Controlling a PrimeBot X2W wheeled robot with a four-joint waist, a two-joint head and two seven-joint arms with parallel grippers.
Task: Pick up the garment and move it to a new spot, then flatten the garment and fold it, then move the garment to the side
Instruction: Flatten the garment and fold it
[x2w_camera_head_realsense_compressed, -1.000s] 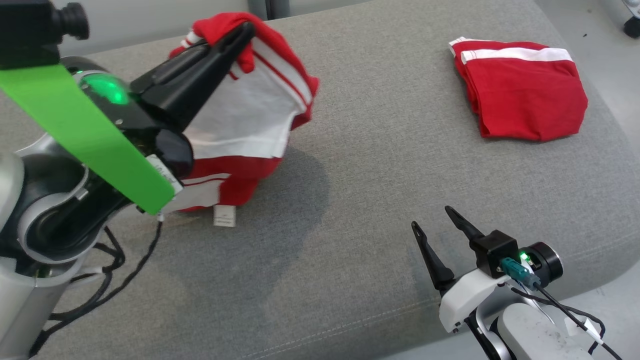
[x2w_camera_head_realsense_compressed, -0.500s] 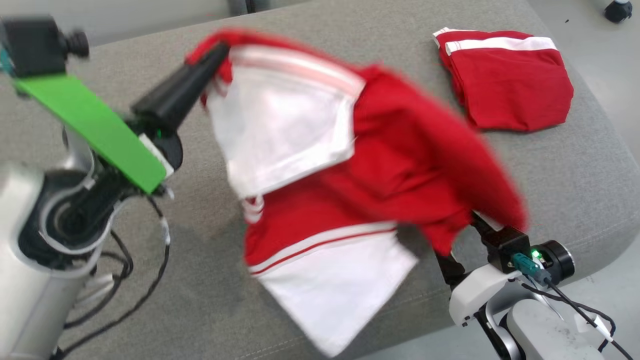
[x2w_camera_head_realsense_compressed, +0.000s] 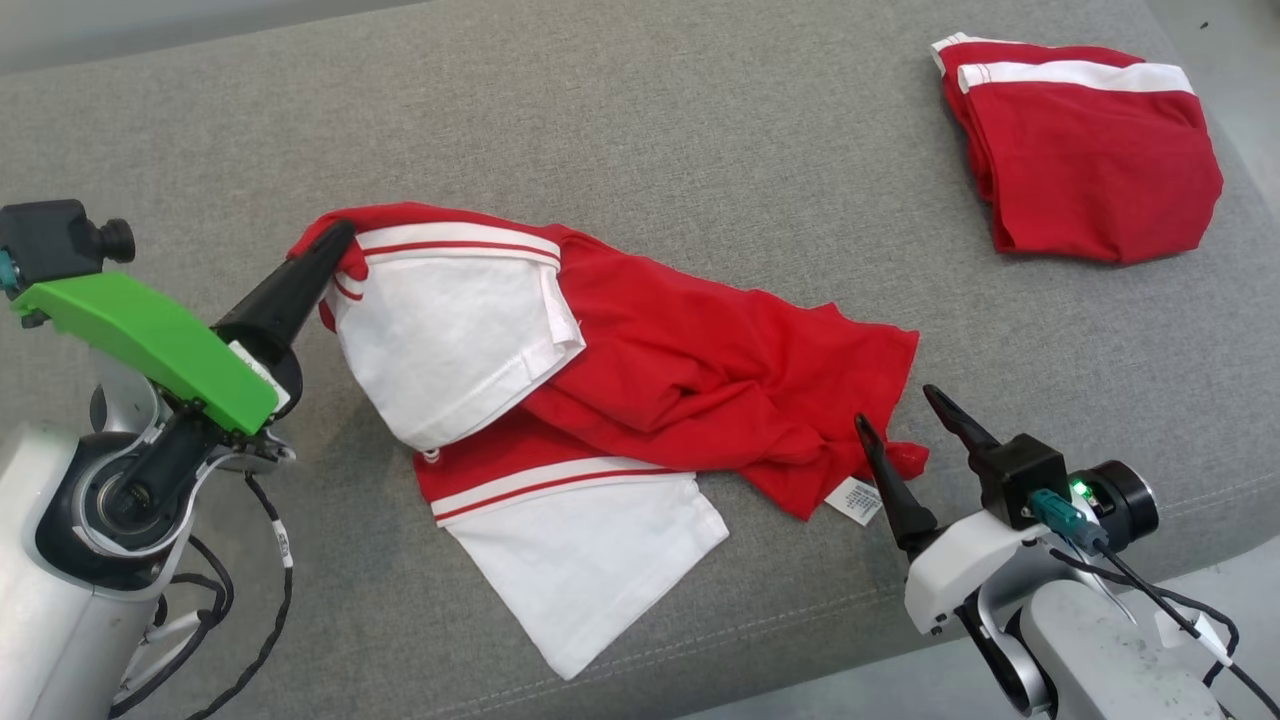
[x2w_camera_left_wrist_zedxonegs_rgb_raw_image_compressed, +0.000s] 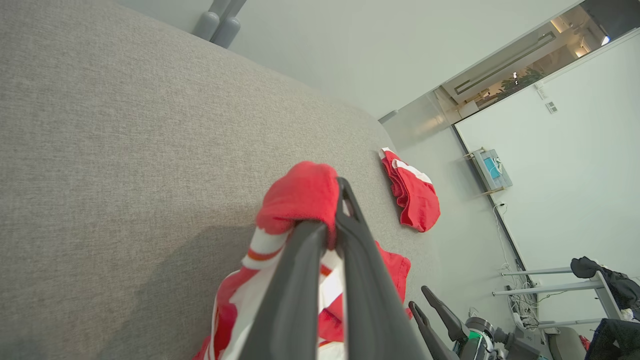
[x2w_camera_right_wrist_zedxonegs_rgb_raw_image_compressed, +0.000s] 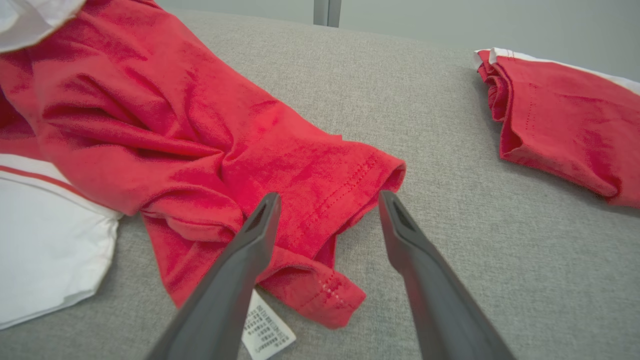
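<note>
- Red-and-white cotton shirt (x2w_camera_head_realsense_compressed: 650, 370), lately bunched aloft, is now spread toward three o'clock; flattening is judged next.
- Its edge is clamped by the left gripper (x2w_camera_head_realsense_compressed: 338, 238); the right gripper (x2w_camera_head_realsense_compressed: 895, 405) is held agape, empty.

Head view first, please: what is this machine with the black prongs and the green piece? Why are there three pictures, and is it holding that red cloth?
It is a two-armed robot, photographed by three cameras at one moment. The head view looks down from the robot's head. Each wrist view looks along one arm's pincer, and the green bracket carries the left wrist's camera.

On the grey cushion lies a red-and-white garment, spread out but rumpled. A folded red garment sits at the far right.

The left pincer is shut on a red edge of the red-and-white garment. The right pincer is open and holds nothing. Its fingers point at the garment's other end, near a white label.
</note>
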